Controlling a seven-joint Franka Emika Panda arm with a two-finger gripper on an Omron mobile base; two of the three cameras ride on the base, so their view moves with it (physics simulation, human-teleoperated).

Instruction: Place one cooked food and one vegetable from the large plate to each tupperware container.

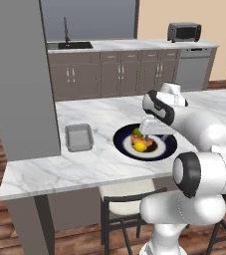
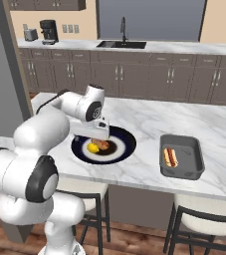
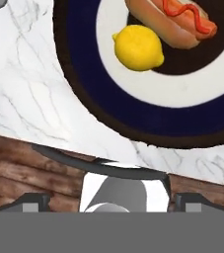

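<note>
Grey trays: two point(image 1: 78, 137) point(image 2: 182, 155); hot dogs: two point(image 3: 175, 22) point(image 2: 170, 157).

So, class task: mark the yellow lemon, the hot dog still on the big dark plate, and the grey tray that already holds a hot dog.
Yellow lemon point(image 3: 138, 47), hand view, middle of its rind.
Hot dog on plate point(image 3: 175, 22), hand view, on the bun's side.
Grey tray with hot dog point(image 2: 190, 160), right base view, bare floor.

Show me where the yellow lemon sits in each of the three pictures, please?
Left base view: lemon at the plate's centre, just below the claw.
Right base view: on the left of the plate's dark centre, left of the hot dog.
Hand view: upper middle, on the white ring.
Shared landmark: the hot dog lying beside it.
</note>
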